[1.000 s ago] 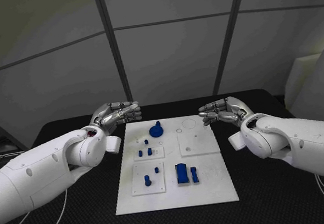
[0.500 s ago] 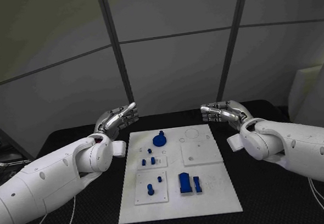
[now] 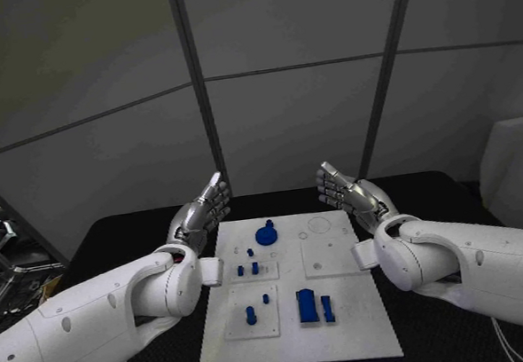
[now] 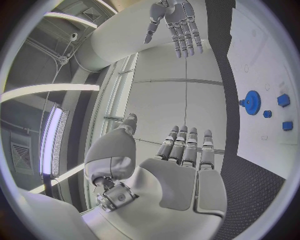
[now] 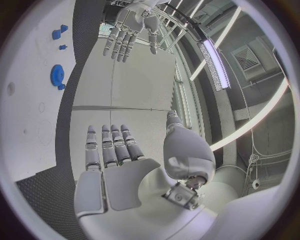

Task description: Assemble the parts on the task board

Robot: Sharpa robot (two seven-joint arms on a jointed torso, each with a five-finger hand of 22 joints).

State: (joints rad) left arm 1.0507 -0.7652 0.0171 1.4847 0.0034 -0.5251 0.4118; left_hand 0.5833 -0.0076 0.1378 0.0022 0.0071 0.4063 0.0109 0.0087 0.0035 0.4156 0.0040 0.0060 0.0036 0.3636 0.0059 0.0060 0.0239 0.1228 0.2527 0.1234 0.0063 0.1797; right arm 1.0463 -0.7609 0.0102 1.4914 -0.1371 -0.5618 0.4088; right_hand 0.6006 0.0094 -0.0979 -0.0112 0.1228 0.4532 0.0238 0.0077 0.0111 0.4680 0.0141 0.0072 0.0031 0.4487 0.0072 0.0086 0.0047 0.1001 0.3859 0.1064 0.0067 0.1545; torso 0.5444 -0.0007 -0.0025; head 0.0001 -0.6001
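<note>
White task board [image 3: 357,330], a flat rectangular plate, is laid lengthwise in the middle of the black cloth-covered table [image 3: 456,197], and the blue parts are seen spread over it. Both silver many-fingered hands are raised above its far corners, the left hand [image 3: 203,210] at the far left and the right hand [image 3: 345,190] at the far right, each held palm inward with fingers straight and close together and nothing gripped. A round blue gear part [image 3: 265,233] stands at the far middle of the board, two upright blue blocks [image 3: 311,304] at the near middle, and small blue pegs [image 3: 246,269] on the left side, some on raised white sub-plates. Which step is in hand cannot be settled: such a layout would fit parts yet to be seated or parts already seated. Nothing is seen between the hands and the board.
</note>
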